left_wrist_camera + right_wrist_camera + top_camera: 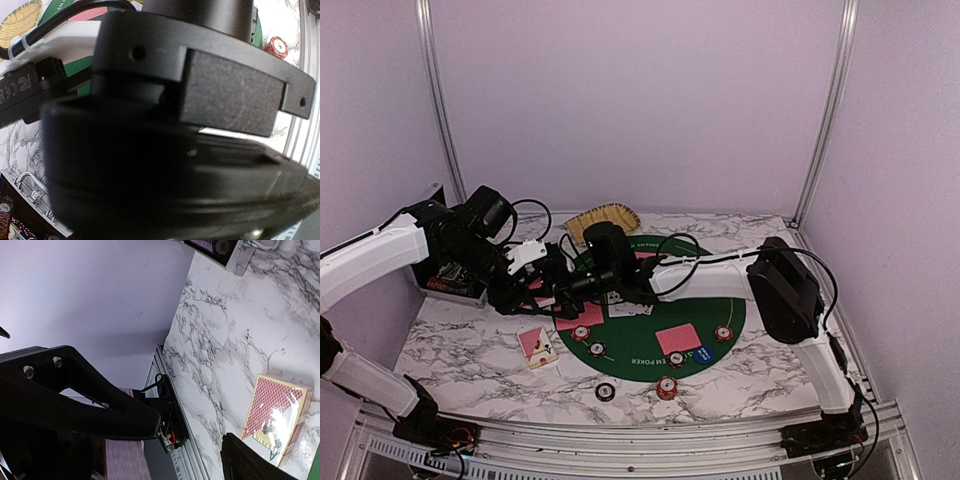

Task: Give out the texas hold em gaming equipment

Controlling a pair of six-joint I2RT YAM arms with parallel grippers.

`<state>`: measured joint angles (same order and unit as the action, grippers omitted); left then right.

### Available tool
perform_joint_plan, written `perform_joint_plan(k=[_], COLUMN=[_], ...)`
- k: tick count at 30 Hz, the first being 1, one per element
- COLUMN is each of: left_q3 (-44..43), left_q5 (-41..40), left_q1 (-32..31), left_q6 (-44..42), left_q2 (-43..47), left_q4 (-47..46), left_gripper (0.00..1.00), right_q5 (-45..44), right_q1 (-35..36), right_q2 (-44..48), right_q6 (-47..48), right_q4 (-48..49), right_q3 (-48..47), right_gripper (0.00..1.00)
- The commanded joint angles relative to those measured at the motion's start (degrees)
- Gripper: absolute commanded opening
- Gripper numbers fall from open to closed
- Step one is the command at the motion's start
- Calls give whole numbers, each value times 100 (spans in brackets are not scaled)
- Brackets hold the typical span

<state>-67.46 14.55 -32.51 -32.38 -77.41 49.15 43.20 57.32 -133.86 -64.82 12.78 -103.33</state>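
A green round poker mat (pixel 720 300) lies mid-table with red-backed cards (pixel 678 338) and striped chips (pixel 723 333) on it, plus a blue button (pixel 704 352). Two chips (pixel 666 387) lie on the marble in front of the mat. A red card box (pixel 537 345) lies left of the mat and also shows in the right wrist view (pixel 277 415). My right gripper (pixel 565 292) (pixel 200 440) is open and empty, above the mat's left edge. My left gripper (pixel 542 285) hovers right against it. The right arm's wrist fills the left wrist view, so the left jaws are hidden.
A yellow woven basket (pixel 602 220) stands behind the mat. A black metal case (pixel 450 278) sits at the left wall and also shows in the right wrist view (pixel 235 250). The two wrists crowd each other over the mat's left side. A chip (pixel 276 46) shows in the left wrist view.
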Motion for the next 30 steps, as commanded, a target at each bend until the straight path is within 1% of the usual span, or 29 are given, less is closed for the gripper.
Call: perform_joint_plan(k=[1, 3, 9, 15, 20, 25, 28, 30], left_q3=[-114, -105, -100, -89, -83, -65, -65, -65], left_q5=[92, 95, 102, 110, 115, 115, 108, 104], left_q1=[36, 34, 34, 34, 34, 34, 34, 34], left_q6=[-5, -4, -3, 15, 13, 21, 21, 22], left_q2=[178, 174, 198, 210, 203, 186, 187, 191], left_q4=[-98, -98, -98, -98, -98, -98, -98, -98], left_gripper=[0, 0, 0, 0, 0, 0, 0, 0], right_q5=[86, 105, 114, 165, 219, 274, 273, 283], right_q1=[-97, -151, -294, -365, -418, -489, -537, -561], right_q2=[50, 143, 404, 521, 666, 863, 962, 1020], right_q6=[46, 66, 162, 231, 312, 392, 482, 538], right_q4=[18, 49, 21, -5, -28, -61, -162, -242], right_q3=[170, 329, 658, 770, 795, 867, 929, 961], right_gripper=[82, 78, 72, 63, 51, 38, 29, 24])
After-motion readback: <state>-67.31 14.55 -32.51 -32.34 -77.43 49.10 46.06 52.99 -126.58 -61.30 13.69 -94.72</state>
